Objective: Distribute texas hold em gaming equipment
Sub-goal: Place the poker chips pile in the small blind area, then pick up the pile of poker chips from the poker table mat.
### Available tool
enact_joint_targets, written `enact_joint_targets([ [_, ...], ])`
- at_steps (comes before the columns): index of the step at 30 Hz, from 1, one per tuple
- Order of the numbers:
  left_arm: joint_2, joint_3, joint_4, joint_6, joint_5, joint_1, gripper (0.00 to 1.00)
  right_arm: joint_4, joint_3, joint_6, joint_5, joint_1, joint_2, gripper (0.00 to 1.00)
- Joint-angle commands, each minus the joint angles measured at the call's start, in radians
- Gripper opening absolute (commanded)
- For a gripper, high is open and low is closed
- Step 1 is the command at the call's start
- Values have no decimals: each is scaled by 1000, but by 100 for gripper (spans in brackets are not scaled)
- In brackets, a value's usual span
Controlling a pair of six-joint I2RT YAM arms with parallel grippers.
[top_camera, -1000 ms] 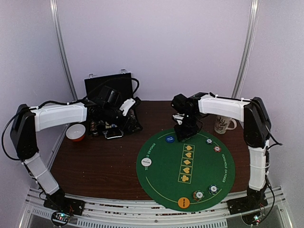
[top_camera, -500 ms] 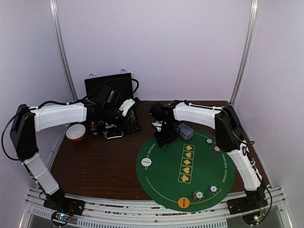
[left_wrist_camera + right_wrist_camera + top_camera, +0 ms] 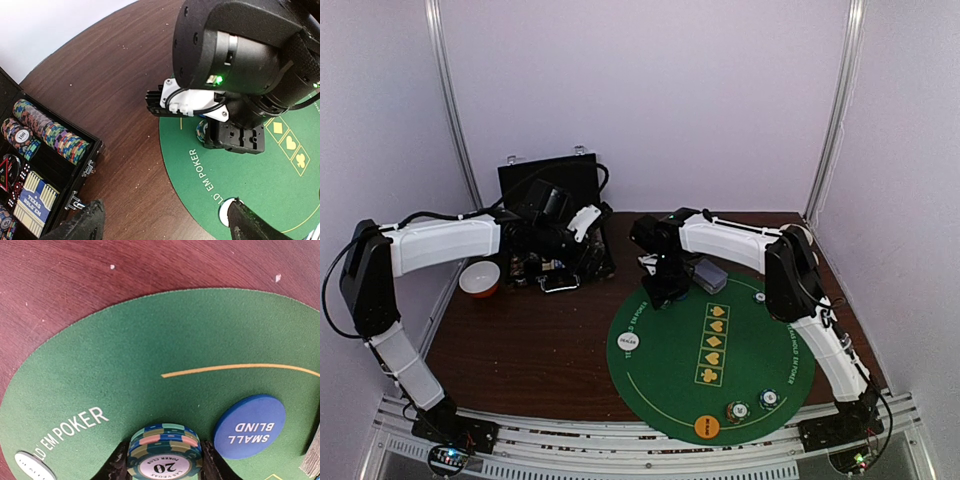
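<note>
My right gripper [image 3: 164, 462] is shut on a short stack of multicoloured poker chips [image 3: 165, 450] whose top chip is marked 20. It holds the stack low over the back-left part of the green round mat [image 3: 720, 350], beside the blue small blind disc [image 3: 250, 426]. Whether the stack touches the felt I cannot tell. The left wrist view shows that same gripper [image 3: 234, 137] from above. My left gripper [image 3: 167, 225] hangs open and empty over the wood near the mat's edge. On the mat lie a white dealer disc [image 3: 629, 342], an orange disc [image 3: 707, 427] and a grey-blue card deck [image 3: 710, 275].
The black hinged case [image 3: 545, 200] stands open at the back left, with rows of chips [image 3: 55, 135] and a blue card box [image 3: 37, 202] inside. An orange-and-white bowl [image 3: 480, 277] sits left of it. More chips [image 3: 737, 411] lie at the mat's near edge.
The right arm has swung left from the mat's back edge to its back-left part, carrying the chips. The left arm has barely moved.
</note>
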Motion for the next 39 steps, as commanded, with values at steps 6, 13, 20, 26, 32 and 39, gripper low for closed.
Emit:
enact_joint_targets([
  [6, -30, 32, 10, 1, -3, 7, 88, 55, 4, 10, 16, 12, -4, 55],
  [13, -31, 32, 11, 1, 3, 7, 88, 36, -4, 8, -13, 15, -115, 66],
  [20, -40, 32, 10, 2, 9, 7, 88, 10, -188, 15, 56, -10, -392, 78],
  [26, -42, 32, 10, 3, 13, 7, 88, 54, -674, 53, 101, -199, -688, 99],
  [32, -38, 32, 10, 2, 15, 7, 88, 107, -884, 6, 118, -429, -735, 100],
  [39, -29, 31, 10, 6, 3, 8, 88, 182, -922, -63, 28, -536, -641, 84],
])
